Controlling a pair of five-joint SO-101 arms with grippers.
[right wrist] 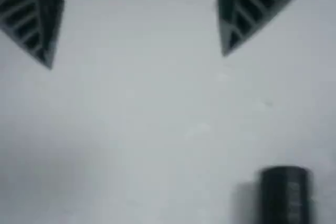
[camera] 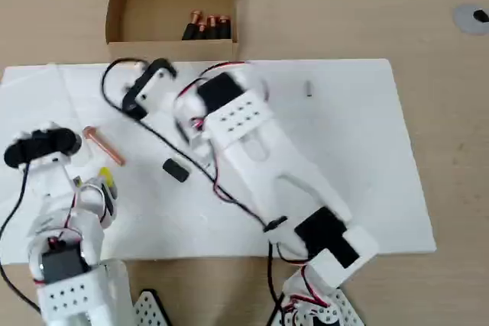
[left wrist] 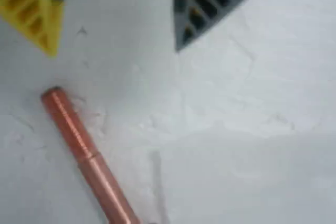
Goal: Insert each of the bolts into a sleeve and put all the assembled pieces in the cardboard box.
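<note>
My left gripper [left wrist: 113,45], spread wide, hangs with the copper bolt [left wrist: 84,150] lying just ahead of it: stiff, light, probably slick and roll-prone, best pinched across mid-shank.

Glossy copper bolt [left wrist: 84,153], matt black sleeve [right wrist: 285,192]

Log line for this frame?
left gripper open near bolt | right gripper open near sleeve | box holds assembled pieces
</note>
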